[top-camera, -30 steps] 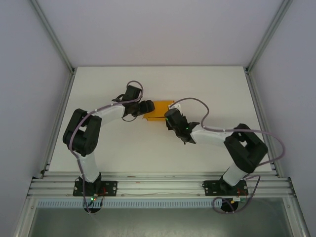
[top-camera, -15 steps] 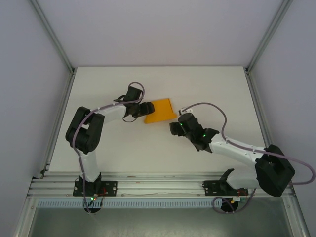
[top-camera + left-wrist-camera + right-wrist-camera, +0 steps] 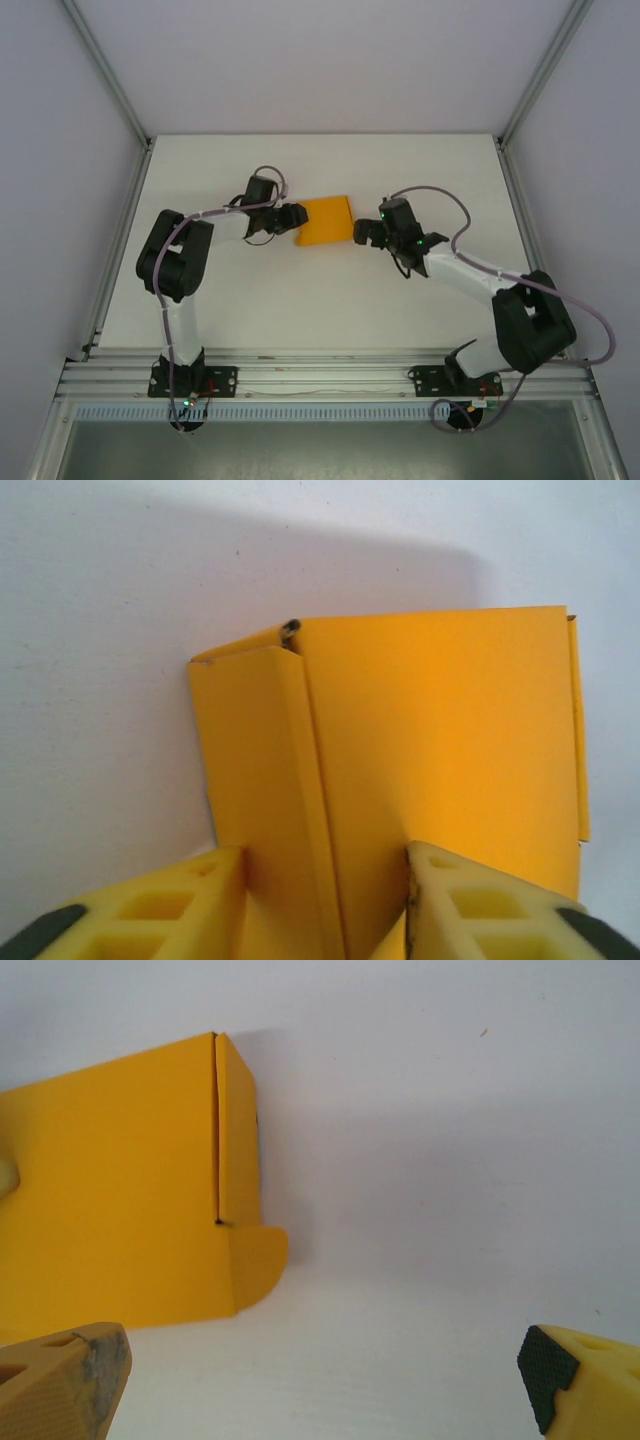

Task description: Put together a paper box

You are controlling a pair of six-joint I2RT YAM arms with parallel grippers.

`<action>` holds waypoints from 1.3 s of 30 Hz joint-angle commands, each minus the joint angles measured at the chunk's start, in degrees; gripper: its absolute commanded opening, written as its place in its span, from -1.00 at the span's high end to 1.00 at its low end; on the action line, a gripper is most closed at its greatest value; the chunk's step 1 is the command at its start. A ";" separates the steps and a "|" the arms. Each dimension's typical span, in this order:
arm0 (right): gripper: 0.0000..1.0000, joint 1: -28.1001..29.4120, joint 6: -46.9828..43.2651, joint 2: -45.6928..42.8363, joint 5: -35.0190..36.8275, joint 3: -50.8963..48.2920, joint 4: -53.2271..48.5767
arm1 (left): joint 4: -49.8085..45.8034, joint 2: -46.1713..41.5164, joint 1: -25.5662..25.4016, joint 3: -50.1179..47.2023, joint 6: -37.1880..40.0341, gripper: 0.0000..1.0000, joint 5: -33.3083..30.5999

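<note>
The paper box lies on the white table, a little beyond mid-table and between the two arms. From above it reads as a flat orange-yellow rectangle, slightly skewed, with its left end at the left gripper and its right end just beside the right gripper.

In the left wrist view the card runs right up into the jaws. A broad smooth panel takes up the right part, and a narrower folded strip runs along its left side, meeting it at a raised crease that leads down into the gap between the two yellow fingers. The jaws stand partly closed with this creased part of the box between them, and the right-hand finger overlaps the broad panel. I cannot tell whether the fingers actually pinch the card or only rest against it.

In the right wrist view the right gripper's jaws are spread wide with only bare table between them, holding nothing. The box lies ahead and to the left of them, showing a narrow side flap folded along its edge and a small rounded tab at its near corner, lying on the table
</note>
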 commanded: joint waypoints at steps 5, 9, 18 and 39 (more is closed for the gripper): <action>-1.00 -4.72 6.60 6.81 -17.11 5.28 4.69 | 6.82 3.46 3.28 -6.99 -2.45 0.49 7.15; -1.00 -6.11 9.04 11.86 -24.44 9.06 5.23 | 8.68 2.96 4.13 -8.21 -2.42 0.59 8.15; -0.99 -9.57 15.55 21.78 -37.65 14.72 8.61 | 11.05 1.88 4.81 -10.07 -1.92 0.68 9.21; -0.04 -9.64 29.06 33.72 -54.14 19.31 27.49 | 13.33 0.90 4.88 -9.76 -0.74 0.68 9.85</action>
